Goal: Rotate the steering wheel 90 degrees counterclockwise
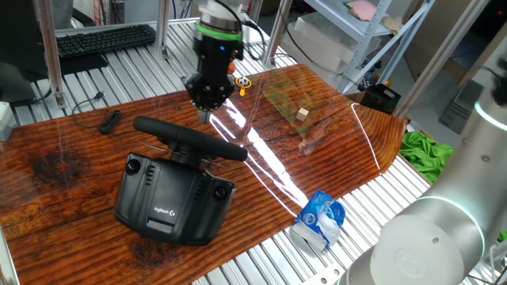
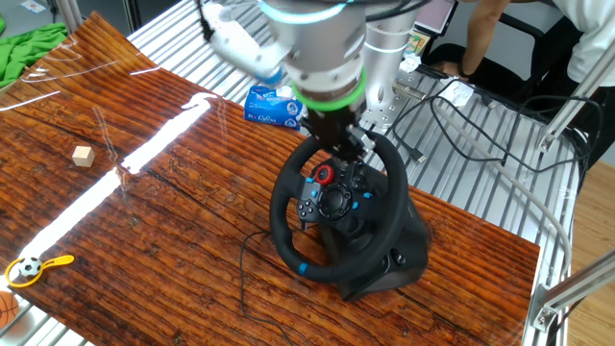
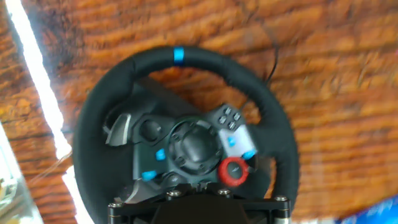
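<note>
The steering wheel [image 2: 288,226] is a black round rim with a blue stripe, on a bulky black Logitech base [image 1: 170,198]. In one fixed view I see the rim [image 1: 190,136] edge-on behind the base. My gripper [image 1: 207,115] comes down from above, its fingers together in a narrow point. Its tip [image 2: 336,154] sits at the rim's far side from the blue stripe, close to the red dial. I cannot tell whether it touches the wheel. The blurred hand view shows the wheel face [image 3: 186,143], with the blue stripe on top. The gripper [image 3: 193,186] hides the part of the rim opposite the stripe.
The other things are a wooden cube [image 1: 302,115], a blue-white packet [image 1: 321,222], a small football toy [image 1: 242,83], a black cable [image 1: 107,120], a keyboard [image 1: 107,38] at the back, and a green cloth [image 1: 424,150] off the table's edge. A person [image 2: 480,48] sits beyond the table.
</note>
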